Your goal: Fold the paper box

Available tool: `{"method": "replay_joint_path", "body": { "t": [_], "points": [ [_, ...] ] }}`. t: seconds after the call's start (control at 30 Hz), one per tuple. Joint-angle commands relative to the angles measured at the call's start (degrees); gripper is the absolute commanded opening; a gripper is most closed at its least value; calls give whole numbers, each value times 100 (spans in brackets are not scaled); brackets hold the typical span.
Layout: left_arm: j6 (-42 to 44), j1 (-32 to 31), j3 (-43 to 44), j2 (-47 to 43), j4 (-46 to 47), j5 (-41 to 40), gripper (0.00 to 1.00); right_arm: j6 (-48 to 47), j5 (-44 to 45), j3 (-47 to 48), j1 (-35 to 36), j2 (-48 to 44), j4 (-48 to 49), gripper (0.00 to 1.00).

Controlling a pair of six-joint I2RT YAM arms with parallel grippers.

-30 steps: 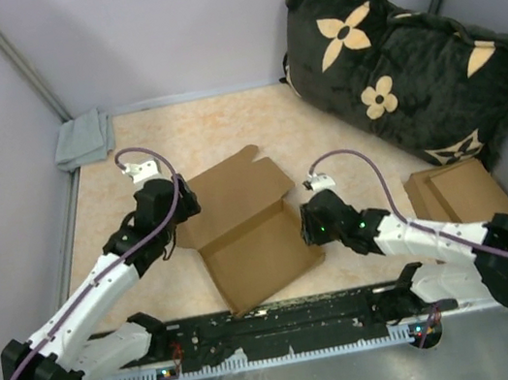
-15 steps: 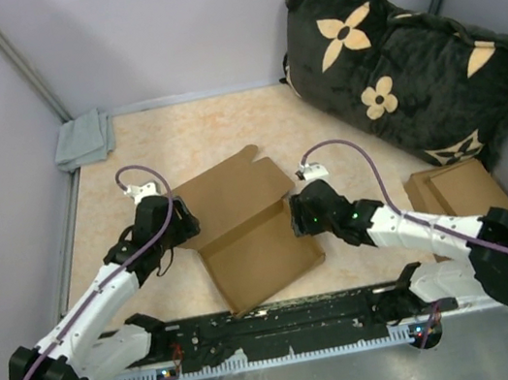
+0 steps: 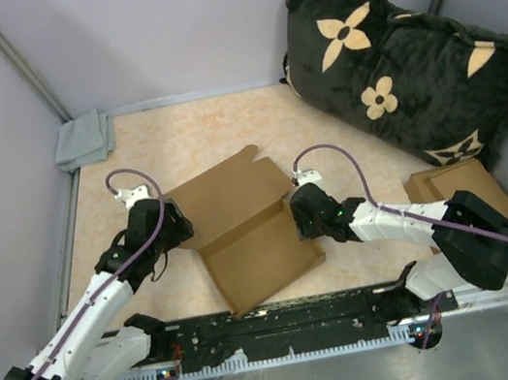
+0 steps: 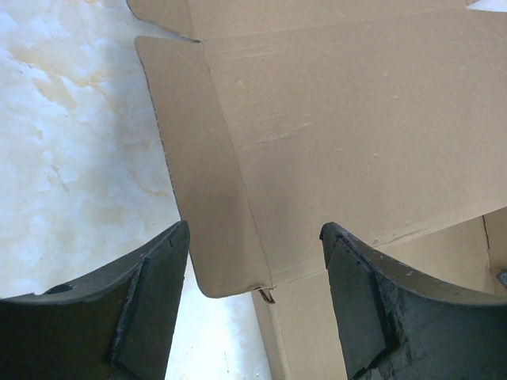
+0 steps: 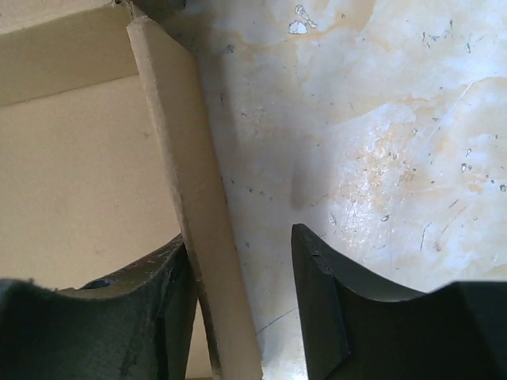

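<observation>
The paper box [image 3: 240,224] lies open in the middle of the table, a brown shallow box with raised side walls and its lid folded open. My left gripper [image 3: 179,231] is at its left edge. In the left wrist view it is open [image 4: 254,229], and the box's rounded left side flap [image 4: 198,174] lies below and between the jaws. My right gripper [image 3: 299,217] is at the box's right edge. In the right wrist view it is open [image 5: 238,237] and straddles the raised right side wall [image 5: 190,198], which rests against the left finger [image 5: 135,317].
A black pillow with tan flowers [image 3: 409,64] fills the back right corner. A stack of smaller flat cardboard pieces [image 3: 466,192] lies at the right. A grey cloth [image 3: 83,139] sits in the back left corner. Grey walls enclose the table.
My right gripper is still at the box's right edge and now straddles its side wall. My left gripper has shifted left and nearer, along the box's left edge.
</observation>
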Motion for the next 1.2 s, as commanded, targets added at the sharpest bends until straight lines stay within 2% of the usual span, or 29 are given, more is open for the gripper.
{"method": "replay_joint_path", "body": {
  "t": [0.0, 0.1, 0.2, 0.3, 0.47, 0.67, 0.83, 1.17],
  "points": [
    [60, 38, 316, 43, -369, -238, 74, 19, 164, 227, -36, -60, 271, 45],
    [118, 41, 321, 57, -409, -263, 74, 127, 115, 169, -36, -86, 234, 36],
    [172, 41, 295, 198, -284, -274, 75, 342, 122, 37, -36, -170, 263, 22],
    [169, 46, 386, 452, -277, -285, 74, 708, 215, -169, -36, -361, 261, 18],
    [238, 39, 415, 758, 216, -276, 75, 1215, 161, -549, -36, -719, 355, 15],
    [199, 41, 632, 1590, 941, -187, 74, 1654, 70, -872, -29, -1143, 425, 16],
    [366, 53, 600, 1956, 1713, -377, 74, 1569, -39, -869, -27, -1387, 356, 21],
    [492, 93, 1097, 2823, 2222, -513, 73, 1394, -82, -758, -27, -1456, 209, 23]
  ]
}}
